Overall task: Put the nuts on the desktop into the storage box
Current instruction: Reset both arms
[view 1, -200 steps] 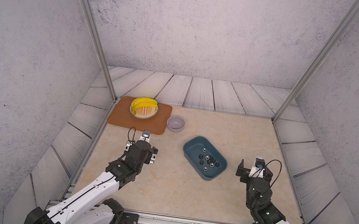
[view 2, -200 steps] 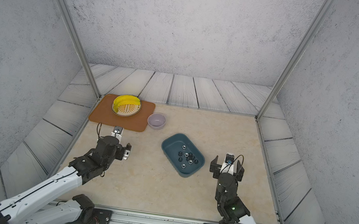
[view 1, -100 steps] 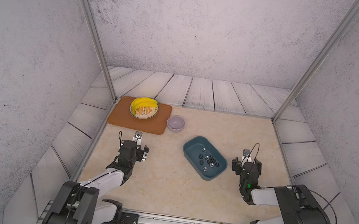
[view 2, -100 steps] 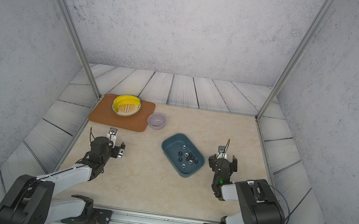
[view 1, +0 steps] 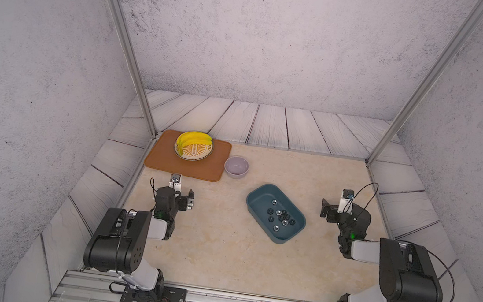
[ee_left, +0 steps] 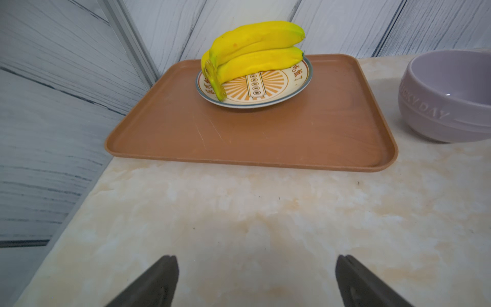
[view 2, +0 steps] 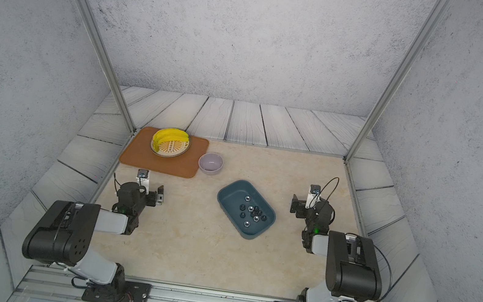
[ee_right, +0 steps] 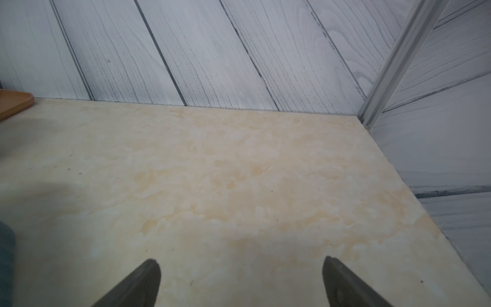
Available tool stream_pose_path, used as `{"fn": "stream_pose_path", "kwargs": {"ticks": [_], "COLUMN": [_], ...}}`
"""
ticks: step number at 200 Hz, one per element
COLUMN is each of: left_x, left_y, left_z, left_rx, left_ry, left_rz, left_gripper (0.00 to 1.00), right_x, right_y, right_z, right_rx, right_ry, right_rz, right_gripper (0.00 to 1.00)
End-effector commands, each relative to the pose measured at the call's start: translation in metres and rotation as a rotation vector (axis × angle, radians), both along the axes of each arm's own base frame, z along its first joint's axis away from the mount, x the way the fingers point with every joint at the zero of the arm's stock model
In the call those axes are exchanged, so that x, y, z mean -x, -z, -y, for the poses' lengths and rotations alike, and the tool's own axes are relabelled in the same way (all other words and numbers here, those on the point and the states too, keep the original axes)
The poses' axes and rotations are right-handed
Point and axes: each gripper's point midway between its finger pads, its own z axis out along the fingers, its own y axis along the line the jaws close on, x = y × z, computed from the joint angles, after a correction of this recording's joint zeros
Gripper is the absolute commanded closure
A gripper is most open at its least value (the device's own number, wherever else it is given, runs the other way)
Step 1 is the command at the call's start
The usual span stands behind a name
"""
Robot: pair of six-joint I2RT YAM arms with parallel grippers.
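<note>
Nuts (view 1: 281, 217) in storage box (view 1: 262, 195), count unclear, left claw (ee_left: 256, 257), right claw (ee_right: 241, 259) gaping, empty

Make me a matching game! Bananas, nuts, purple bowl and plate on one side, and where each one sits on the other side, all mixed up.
Things:
1. bananas
2. nuts
3. bowl
4. plate

Places:
A. in the box
B. on the tray
C. on the plate
D. on the desktop, beside the tray

Pairs: 1-C, 2-A, 3-D, 4-B
</note>
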Motion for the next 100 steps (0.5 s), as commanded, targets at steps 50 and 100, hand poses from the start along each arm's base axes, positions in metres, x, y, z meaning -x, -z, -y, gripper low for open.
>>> {"fn": "stream_pose_path", "kwargs": {"ticks": [50, 100], "left_x": [-0.0214, -0.022], "left_y": [-0.0212, -0.0212], "left_z": [-0.0016, -0.004], "left_rx": [0.038, 0.038], "left_ry": [0.0, -0.016], "left_rz": [0.016, 0.01], "left_gripper": [0.02, 0.02], "right_x": [0.0036, 0.0037], "right_y": [0.0052, 0.0055], "right_z": [-0.0078, -0.0079], "right_rx": [-0.049, -0.048], "right_ry": [-0.046, -0.046], "right_rz": [-0.024, -0.024], "right_gripper": [0.01, 0.01]}}
